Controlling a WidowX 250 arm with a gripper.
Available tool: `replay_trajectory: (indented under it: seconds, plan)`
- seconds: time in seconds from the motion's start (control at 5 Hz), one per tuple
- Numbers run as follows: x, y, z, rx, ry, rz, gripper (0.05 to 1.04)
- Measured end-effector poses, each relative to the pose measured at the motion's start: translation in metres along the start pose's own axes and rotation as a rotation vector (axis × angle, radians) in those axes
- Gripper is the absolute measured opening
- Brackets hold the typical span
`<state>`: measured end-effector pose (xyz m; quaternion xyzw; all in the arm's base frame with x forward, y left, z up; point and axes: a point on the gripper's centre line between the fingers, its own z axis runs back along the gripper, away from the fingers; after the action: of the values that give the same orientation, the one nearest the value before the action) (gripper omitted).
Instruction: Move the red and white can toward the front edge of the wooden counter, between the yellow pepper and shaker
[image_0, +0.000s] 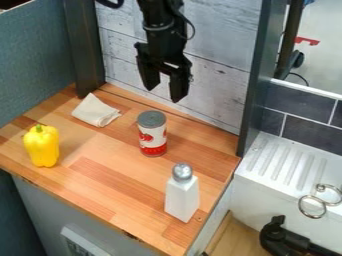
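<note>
The black gripper (164, 91) hangs open in front of the whitewashed wood wall, above the back of the wooden counter (107, 165), with nothing between its fingers. Below it stands a can (153, 140) with a grey top and a red and white label. A folded cream cloth (95, 110) lies at the back left. The yellow bell pepper (42, 146) stands upright near the left side. Toward the front right corner is a white shaker bottle (182, 195) with a silver cap, upright and apart from the can.
Dark posts (85, 45) frame the back wall at left and right. A blue-grey partition (33, 60) borders the left side. On the right are a white ridged sink ledge (284, 165), metal rings (312, 206) and a black jointed part (284, 239) lower down.
</note>
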<state>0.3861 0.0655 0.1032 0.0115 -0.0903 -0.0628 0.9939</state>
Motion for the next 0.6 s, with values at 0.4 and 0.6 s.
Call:
replay_trajectory:
  seconds: [0.4, 0.6]
  plan:
    - [0.013, 0.002, -0.014, -0.019, 0.005, -0.017, 1.004]
    - [0.014, 0.009, -0.03, -0.03, 0.051, 0.005, 1.004]
